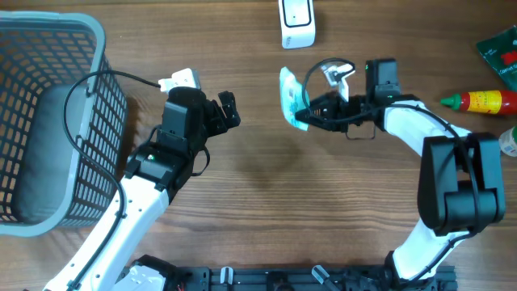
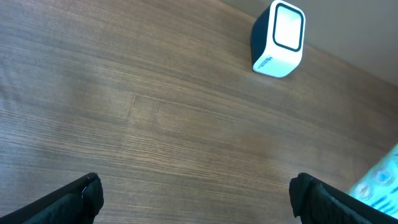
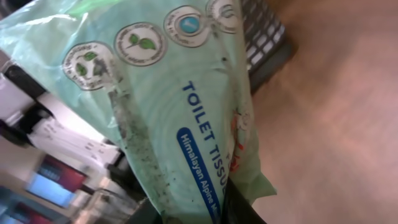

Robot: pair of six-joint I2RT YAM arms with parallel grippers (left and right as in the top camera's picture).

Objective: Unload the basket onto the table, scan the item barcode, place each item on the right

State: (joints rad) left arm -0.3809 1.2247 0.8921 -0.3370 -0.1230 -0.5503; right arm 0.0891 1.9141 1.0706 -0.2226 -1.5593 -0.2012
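Observation:
A pale green pack of toilet tissue (image 1: 292, 99) hangs above the table, below the white barcode scanner (image 1: 296, 23). My right gripper (image 1: 311, 110) is shut on the pack's right edge. In the right wrist view the pack (image 3: 168, 106) fills the frame, pinched at its lower end by the gripper (image 3: 186, 211); I see printed text but no barcode. My left gripper (image 1: 226, 109) is open and holds nothing, left of the pack. The left wrist view shows the gripper (image 2: 196, 199) wide over bare wood, the scanner (image 2: 280, 38) ahead and a corner of the pack (image 2: 379, 183) at right.
A grey plastic basket (image 1: 48, 121) stands at the far left, also seen as the basket (image 3: 267, 43) behind the pack. At the right edge lie a red sauce bottle (image 1: 485, 101) and a green packet (image 1: 501, 52).

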